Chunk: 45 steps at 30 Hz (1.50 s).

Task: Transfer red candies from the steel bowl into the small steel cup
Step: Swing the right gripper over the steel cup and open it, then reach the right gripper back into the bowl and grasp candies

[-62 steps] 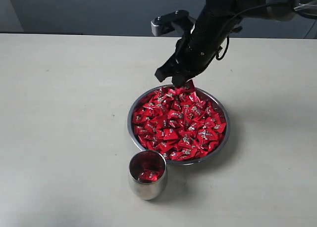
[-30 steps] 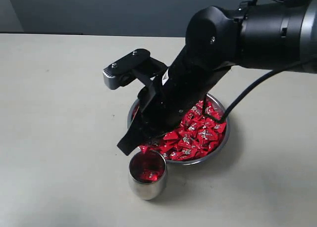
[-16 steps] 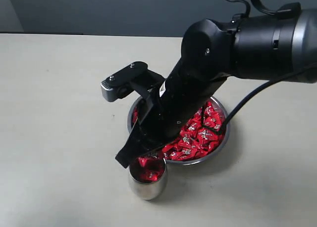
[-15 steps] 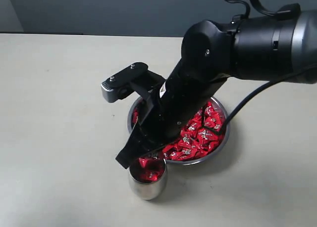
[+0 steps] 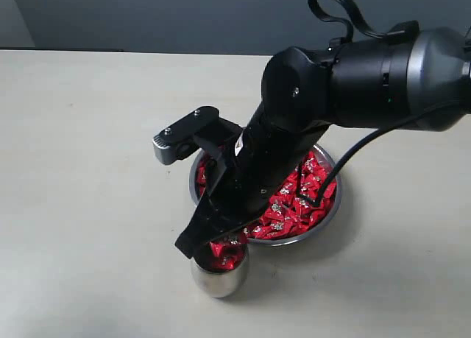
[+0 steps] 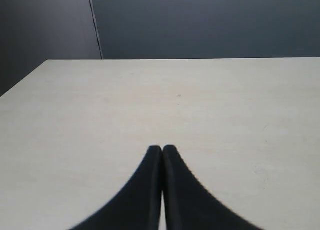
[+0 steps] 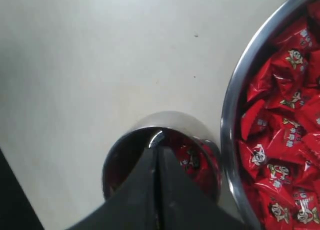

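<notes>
Clearly the job is only partly done: several small candies in shiny red wrappers lie in the small polished steel cup, which stands on the pale desk just beside the wide shallow steel bowl. The bowl holds a thick layer of them, so I judge that much is left to move. The right arm reaches across the bowl and slopes steeply down. Its black right end effector is at the cup's mouth, fingers pressed together; whether a wrapper is pinched at the tips cannot be told. The left end effector, also closed, hangs over bare desk, with neither vessel in its view.
</notes>
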### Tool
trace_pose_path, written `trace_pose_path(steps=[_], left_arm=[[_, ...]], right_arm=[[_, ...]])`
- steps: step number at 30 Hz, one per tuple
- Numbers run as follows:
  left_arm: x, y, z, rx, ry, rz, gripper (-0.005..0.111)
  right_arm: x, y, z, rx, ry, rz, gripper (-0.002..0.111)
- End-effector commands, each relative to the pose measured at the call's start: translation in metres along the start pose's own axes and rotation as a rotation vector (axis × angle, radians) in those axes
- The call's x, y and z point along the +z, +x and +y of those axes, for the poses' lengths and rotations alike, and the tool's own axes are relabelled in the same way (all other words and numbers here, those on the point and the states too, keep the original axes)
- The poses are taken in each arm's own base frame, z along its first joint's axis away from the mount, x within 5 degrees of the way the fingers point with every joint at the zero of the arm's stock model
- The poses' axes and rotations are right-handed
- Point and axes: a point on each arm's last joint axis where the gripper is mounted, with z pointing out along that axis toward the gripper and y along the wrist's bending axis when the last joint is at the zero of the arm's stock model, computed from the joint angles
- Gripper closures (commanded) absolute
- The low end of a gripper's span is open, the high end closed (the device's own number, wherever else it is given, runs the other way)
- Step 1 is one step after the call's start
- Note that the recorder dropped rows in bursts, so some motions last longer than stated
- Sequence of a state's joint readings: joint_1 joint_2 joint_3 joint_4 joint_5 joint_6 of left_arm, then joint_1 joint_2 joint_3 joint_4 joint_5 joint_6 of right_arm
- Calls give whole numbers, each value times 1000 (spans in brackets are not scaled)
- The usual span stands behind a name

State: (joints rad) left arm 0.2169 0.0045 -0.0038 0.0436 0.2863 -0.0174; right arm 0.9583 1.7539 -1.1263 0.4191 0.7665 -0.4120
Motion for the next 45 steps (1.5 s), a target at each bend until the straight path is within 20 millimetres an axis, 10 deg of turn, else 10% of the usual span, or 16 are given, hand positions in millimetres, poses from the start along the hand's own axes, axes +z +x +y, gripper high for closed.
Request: trace_pose_path(steps=[1,12,21,31,45], left_arm=[[0,1,0,-2,-1,-2,106],[0,1,0,-2,-1,-2,106],[0,1,0,-2,-1,-2,106],[0,1,0,-2,-1,-2,106],[0,1,0,-2,-1,-2,106]], right_arm=[[0,0,0,-16,11,-6,109],[0,0,0,-35,10,-4,75],[-9,-3,-5,-18,58,-56,76],[-78,9,-109,220,360,-299,76],[-18,-13,-177,291,316,2,76]])
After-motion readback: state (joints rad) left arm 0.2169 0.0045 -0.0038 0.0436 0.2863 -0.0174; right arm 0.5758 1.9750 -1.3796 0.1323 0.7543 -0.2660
